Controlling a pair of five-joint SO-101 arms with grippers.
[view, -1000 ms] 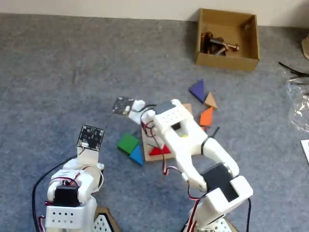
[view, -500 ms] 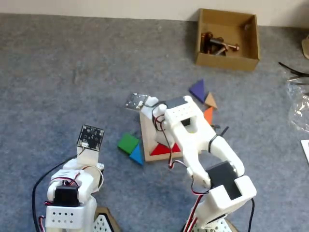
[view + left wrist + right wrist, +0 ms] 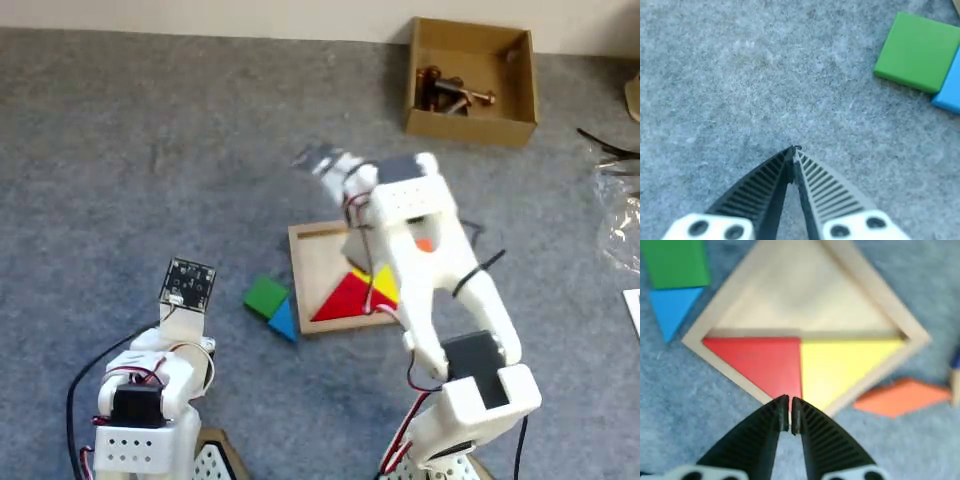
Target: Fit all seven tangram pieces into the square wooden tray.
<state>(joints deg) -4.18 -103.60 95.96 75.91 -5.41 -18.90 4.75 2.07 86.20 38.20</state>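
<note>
The left fingers (image 3: 765, 185) are clenched empty over the grey counter (image 3: 715, 75), with the green square (image 3: 920, 50) and blue triangle (image 3: 950, 95) well beyond their tips. The right fingers (image 3: 767, 432), clenched empty too, hang by the corner of the square wooden tray (image 3: 805, 295) where its red triangle (image 3: 765, 362) and yellow triangle (image 3: 840, 362) meet.

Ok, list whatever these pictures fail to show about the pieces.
High view: the right arm covers part of the tray and most of the orange piece.
Right wrist view: a dark blue piece is cut by the frame edge, so its shape is unclear.
Left wrist view: the light blue piece is cut off likewise.
</note>
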